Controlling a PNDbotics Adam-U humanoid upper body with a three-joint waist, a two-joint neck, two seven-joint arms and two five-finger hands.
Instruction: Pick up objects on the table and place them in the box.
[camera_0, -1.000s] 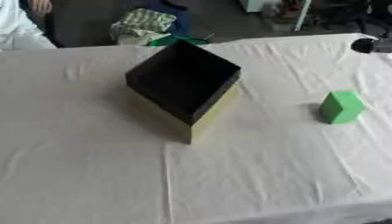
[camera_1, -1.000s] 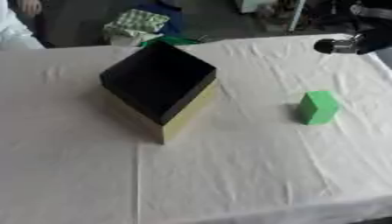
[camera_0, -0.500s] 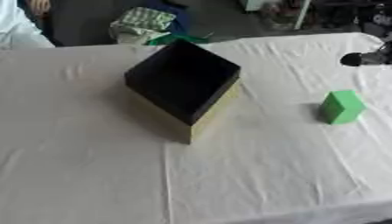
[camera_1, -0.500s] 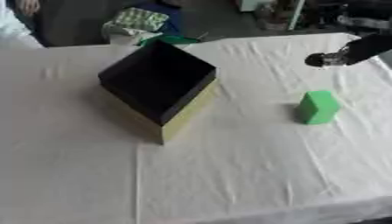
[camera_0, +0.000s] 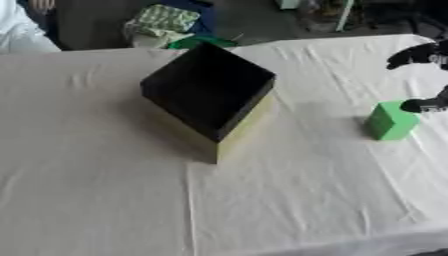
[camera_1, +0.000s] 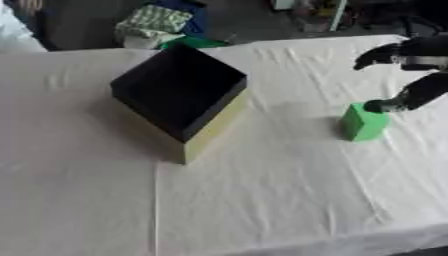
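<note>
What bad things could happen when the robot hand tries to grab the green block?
1. The right hand is open, one fingertip in the air well above the block. It might knock the block over or push it away instead of gripping it.
2. The box sits well to the left. The block could drop on the cloth during the carry, or hit the box's rim.

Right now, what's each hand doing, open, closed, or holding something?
Left hand: not in view.
Right hand: open, fingers spread above the green block, not yet down at it, holding nothing.
</note>
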